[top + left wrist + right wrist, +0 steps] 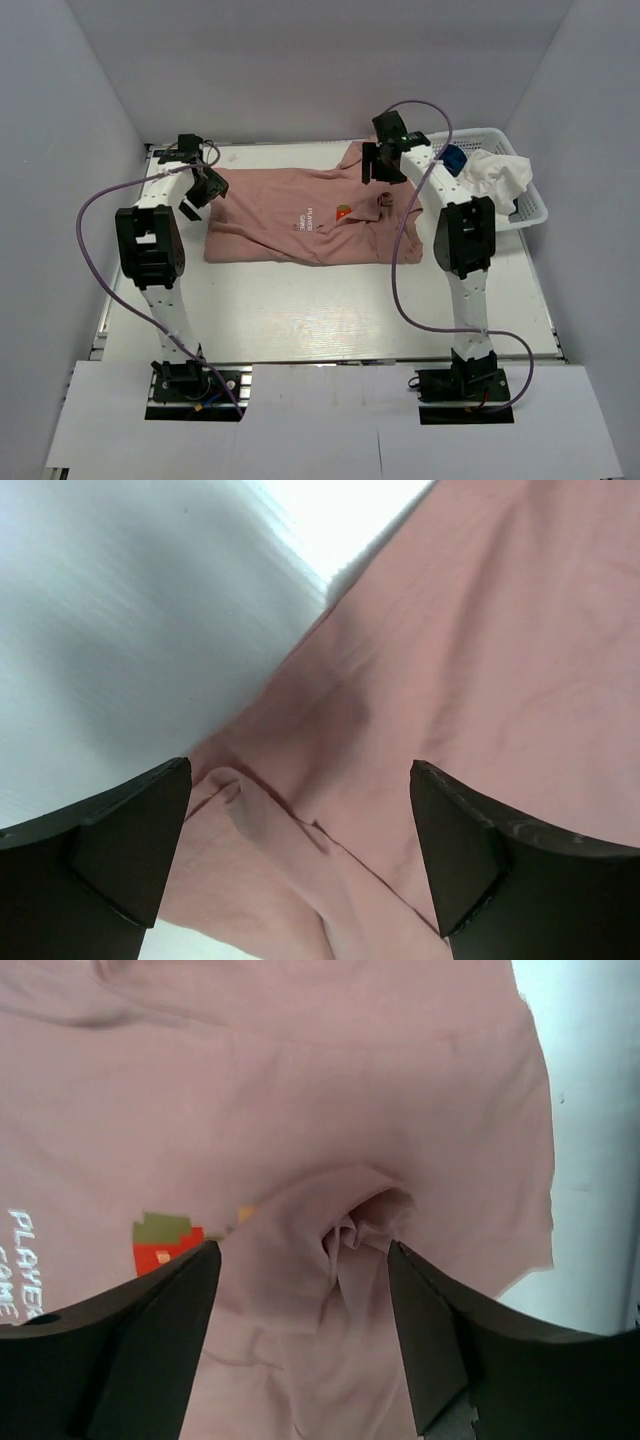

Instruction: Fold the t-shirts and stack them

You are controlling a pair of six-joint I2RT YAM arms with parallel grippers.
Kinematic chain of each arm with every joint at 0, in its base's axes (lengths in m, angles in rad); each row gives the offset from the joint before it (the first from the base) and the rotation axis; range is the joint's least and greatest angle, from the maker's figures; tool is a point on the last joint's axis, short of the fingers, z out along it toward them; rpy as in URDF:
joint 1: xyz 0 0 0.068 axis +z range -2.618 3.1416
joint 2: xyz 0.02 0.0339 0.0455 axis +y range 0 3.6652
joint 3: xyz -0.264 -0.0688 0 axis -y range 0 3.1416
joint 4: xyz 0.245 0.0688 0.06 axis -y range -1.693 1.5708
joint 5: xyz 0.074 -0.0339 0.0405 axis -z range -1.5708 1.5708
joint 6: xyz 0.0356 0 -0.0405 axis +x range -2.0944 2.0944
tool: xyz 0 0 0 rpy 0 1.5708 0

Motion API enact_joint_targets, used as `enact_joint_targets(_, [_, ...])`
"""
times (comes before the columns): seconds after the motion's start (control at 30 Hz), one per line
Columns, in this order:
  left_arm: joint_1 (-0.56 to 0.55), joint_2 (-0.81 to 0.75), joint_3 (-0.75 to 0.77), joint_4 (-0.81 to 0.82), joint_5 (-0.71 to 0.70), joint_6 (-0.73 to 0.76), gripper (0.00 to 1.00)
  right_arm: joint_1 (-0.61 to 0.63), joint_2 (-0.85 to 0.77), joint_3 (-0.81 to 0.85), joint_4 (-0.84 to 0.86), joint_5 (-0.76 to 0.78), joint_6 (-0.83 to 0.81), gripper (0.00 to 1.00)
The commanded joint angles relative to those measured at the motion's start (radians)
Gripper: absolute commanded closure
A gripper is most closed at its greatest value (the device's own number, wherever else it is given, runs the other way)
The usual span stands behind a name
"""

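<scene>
The dusty-pink t-shirt (290, 215) lies partly folded across the far middle of the table, its chest print facing up. My left gripper (203, 190) is open above the shirt's left edge; the left wrist view shows a pink fold (260, 850) between its fingers. My right gripper (378, 165) is open above the shirt's right end; the right wrist view shows a bunched pucker of pink cloth (365, 1225) between its fingers, beside the red and green print (165, 1240). A white shirt (497, 175) and a blue one (455, 158) lie in the basket.
A white mesh basket (530, 205) stands at the far right of the table, behind my right arm. The enclosure walls close in at the back and both sides. The white tabletop (320, 300) stretches in front of the shirt.
</scene>
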Motion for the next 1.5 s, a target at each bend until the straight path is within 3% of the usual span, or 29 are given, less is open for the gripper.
enact_joint_targets(0.0, [0.003,-0.108,0.035,-0.033,-0.019,0.034,0.0,0.003,-0.124,-0.077,-0.037,-0.002,0.013,0.26])
enact_joint_targets(0.03, [0.003,-0.133,0.02,-0.023,-0.008,0.034,0.0,0.006,-0.21,-0.142,0.0,-0.049,0.014,0.26])
enact_joint_targets(0.07, [0.003,-0.159,-0.002,-0.01,0.001,0.061,0.0,0.005,-0.3,-0.361,0.034,-0.083,0.016,0.26])
enact_joint_targets(0.1, [-0.011,-0.184,-0.049,0.004,0.012,0.062,0.0,0.008,-0.338,-0.429,0.159,-0.119,0.017,0.25])
enact_joint_targets(0.13, [-0.011,-0.23,-0.075,0.032,0.021,0.062,0.0,0.009,-0.397,-0.484,0.189,-0.224,0.029,0.25])
enact_joint_targets(0.27, [-0.02,-0.311,-0.261,0.134,0.142,0.083,0.0,0.017,-0.45,-0.673,0.296,-0.325,0.046,0.27])
enact_joint_targets(0.57, [-0.038,-0.374,-0.471,0.296,0.303,0.191,0.0,0.011,-0.283,-0.532,0.267,-0.224,0.05,0.33])
enact_joint_targets(0.67, [-0.048,-0.374,-0.471,0.265,0.276,0.212,0.0,0.006,-0.235,-0.52,0.275,-0.221,0.059,0.37])
enact_joint_targets(1.2, [-0.057,-0.356,-0.462,0.233,0.236,0.221,0.0,-0.027,-0.165,-0.506,0.31,-0.23,0.037,0.37])
enact_joint_targets(1.3, [-0.057,-0.356,-0.453,0.233,0.236,0.221,0.0,-0.029,-0.163,-0.509,0.355,-0.284,0.023,0.49])
enact_joint_targets(1.33, [-0.057,-0.356,-0.453,0.233,0.236,0.221,0.0,-0.024,-0.166,-0.509,0.365,-0.29,0.019,0.62])
enact_joint_targets(1.47, [-0.057,-0.344,-0.419,0.233,0.236,0.221,0.0,-0.026,-0.174,-0.5,0.399,-0.311,0.005,0.87])
